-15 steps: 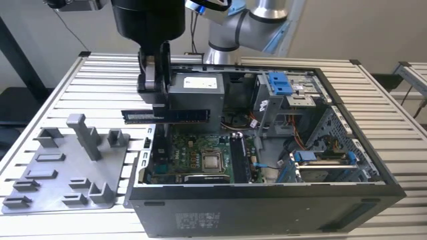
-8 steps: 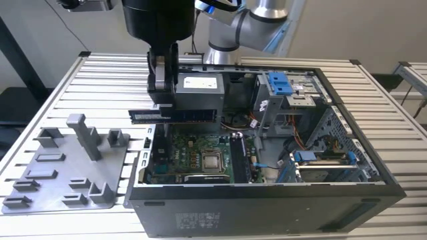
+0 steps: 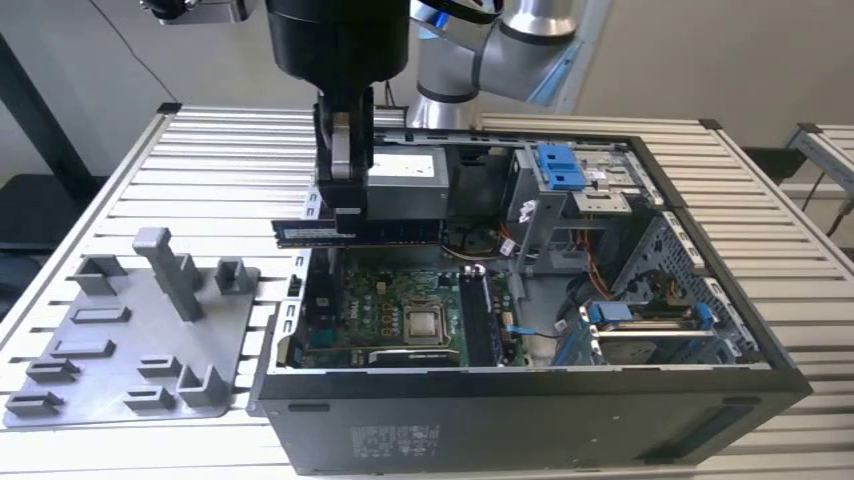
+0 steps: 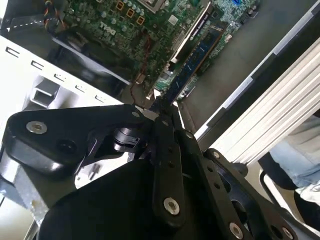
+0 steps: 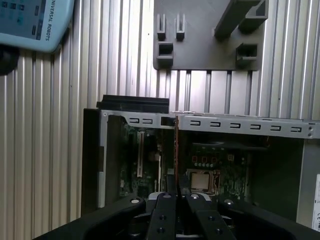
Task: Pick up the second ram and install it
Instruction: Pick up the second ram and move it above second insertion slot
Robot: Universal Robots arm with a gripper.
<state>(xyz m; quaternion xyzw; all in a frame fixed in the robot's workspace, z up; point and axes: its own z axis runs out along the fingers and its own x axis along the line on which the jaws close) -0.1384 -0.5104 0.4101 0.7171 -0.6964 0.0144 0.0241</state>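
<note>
My gripper is shut on the second ram, a long dark circuit-board stick. It is held level and edge-down above the open computer case, over the back part of the motherboard on the exterior view's left. In the second wrist view the second ram sticks out past the fingertips toward the board's memory slots. The first wrist view shows the second ram edge-on as a thin line ahead of my gripper. Another dark stick stands in a slot beside the processor.
A grey plastic fixture plate with an upright post lies on the slatted table at the exterior view's left. Blue clips, drive cages and cables fill the case's far and right parts. A teach pendant lies on the table.
</note>
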